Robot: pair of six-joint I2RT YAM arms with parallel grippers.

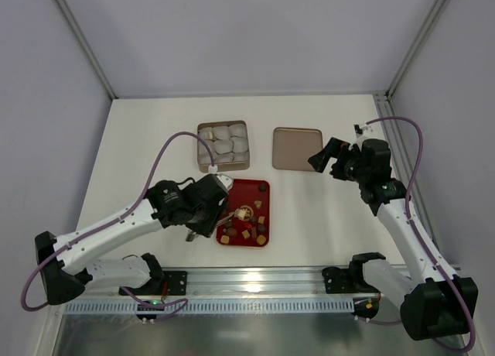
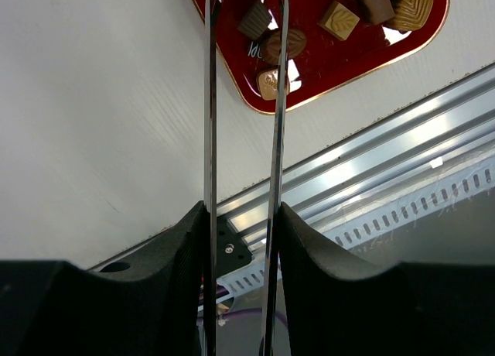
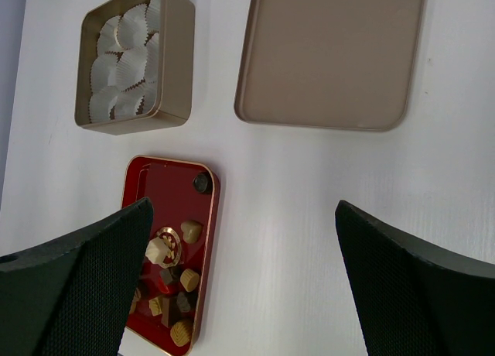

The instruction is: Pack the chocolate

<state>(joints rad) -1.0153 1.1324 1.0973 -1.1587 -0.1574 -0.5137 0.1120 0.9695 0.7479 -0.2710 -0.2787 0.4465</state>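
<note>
The left tool (image 2: 241, 213) is partly closed, its 2 black fingers (image 2: 178, 255) clenched on a pair of thin metal tweezers (image 2: 209, 100); each blade lies against the inner face of 1 finger, and the blades run forward with a narrow gap between them; their tips reach over the nearest corner of the red tray (image 2: 348, 58) and leave the wrist view, so I cannot tell whether they pinch a piece; from above, the tips sit at a pale blocky piece (image 1: 244, 212) near the middle of the tray.

The chocolate (image 2: 339, 19) lies loose on that tray, ahead of the left tool: tan squares, brown ovals and darker bits, most bunched at the end nearest the tool; 1 dark round piece (image 3: 203, 183) sits alone at the far corner.

The right tool (image 3: 244, 209) is released, jaws spread wide, grasping nothing, hanging above the white counter (image 3: 294, 240); beyond its fingertips lies the golden lid (image 3: 329, 54); further left in its own view stands the square tin (image 3: 131, 126), filled with whitish paper cups (image 3: 124, 62); the tray is partly hidden behind 1 of its fingers.

A few white marks (image 2: 253, 49) show on the tray between the tweezer blades; they are too small to read.
</note>
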